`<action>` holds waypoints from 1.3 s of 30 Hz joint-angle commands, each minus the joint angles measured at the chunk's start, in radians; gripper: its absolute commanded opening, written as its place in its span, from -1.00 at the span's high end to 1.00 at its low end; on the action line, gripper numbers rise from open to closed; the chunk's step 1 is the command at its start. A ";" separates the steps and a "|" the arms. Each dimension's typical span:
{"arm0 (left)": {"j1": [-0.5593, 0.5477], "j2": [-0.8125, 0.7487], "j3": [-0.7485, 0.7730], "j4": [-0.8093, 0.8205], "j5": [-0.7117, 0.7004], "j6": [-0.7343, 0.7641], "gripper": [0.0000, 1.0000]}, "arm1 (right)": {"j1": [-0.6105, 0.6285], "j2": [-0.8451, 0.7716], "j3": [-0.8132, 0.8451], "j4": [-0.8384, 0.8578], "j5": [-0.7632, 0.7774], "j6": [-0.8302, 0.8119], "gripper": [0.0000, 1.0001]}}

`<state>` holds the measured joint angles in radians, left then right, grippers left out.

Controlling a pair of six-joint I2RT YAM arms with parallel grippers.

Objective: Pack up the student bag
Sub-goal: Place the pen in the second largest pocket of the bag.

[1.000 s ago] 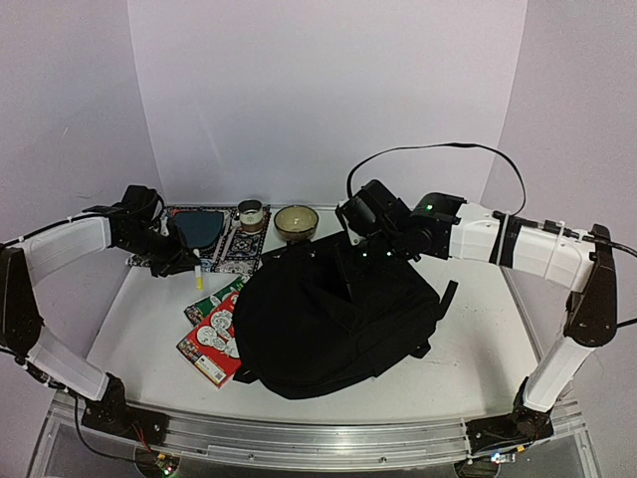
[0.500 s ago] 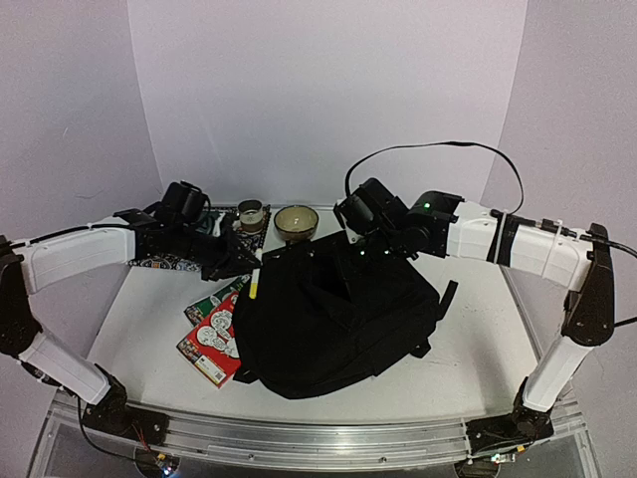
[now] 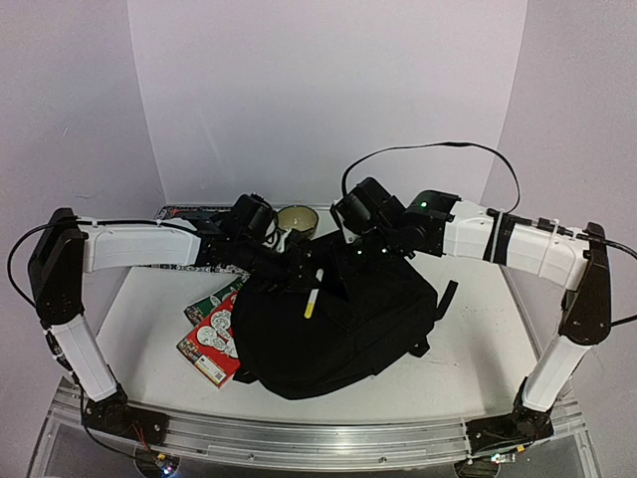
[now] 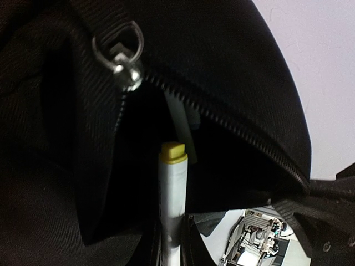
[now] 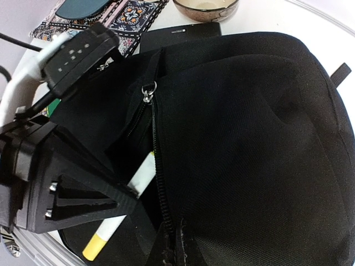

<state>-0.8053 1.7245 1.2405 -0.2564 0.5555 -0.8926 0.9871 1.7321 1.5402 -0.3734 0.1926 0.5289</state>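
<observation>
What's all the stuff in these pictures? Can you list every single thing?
big soft black fabric student bag: one, black, middle of the table, zip open.
white marker pen with yellow cap: one, white and yellow, at the bag's opening.
cartoon-covered books: at least two, red and green, left of the bag.
round brown bowl: one, brown, behind the bag.
patterned cloth mat: one, many colours, far left.
dark teal flat pouch: one, teal, on the mat.
flat black rectangular case: one, black, between bowl and bag.
white table: one, white, under everything.
left gripper: one, black, jaws closed on the marker.
right gripper: one, black, jaws closed, seemingly pinching the bag's zip edge.
</observation>
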 commanded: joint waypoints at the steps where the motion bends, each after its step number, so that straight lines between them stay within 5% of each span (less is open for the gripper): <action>1: -0.001 0.046 0.112 0.073 -0.020 -0.041 1.00 | 0.008 -0.002 0.033 0.036 -0.035 0.012 1.00; 20: -0.045 0.114 0.113 0.245 -0.404 -0.389 0.97 | 0.016 -0.026 -0.015 0.064 -0.115 0.033 1.00; 30: -0.068 0.056 0.038 0.252 -0.431 -0.386 0.27 | 0.016 -0.050 -0.038 0.064 -0.031 0.018 1.00; 39: -0.068 -0.092 -0.060 0.198 -0.443 -0.307 -0.01 | 0.017 -0.059 -0.050 0.052 0.034 -0.002 1.00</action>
<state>-0.8776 1.7396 1.2096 -0.0516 0.1504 -1.2538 0.9939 1.7264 1.4982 -0.3183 0.1806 0.5454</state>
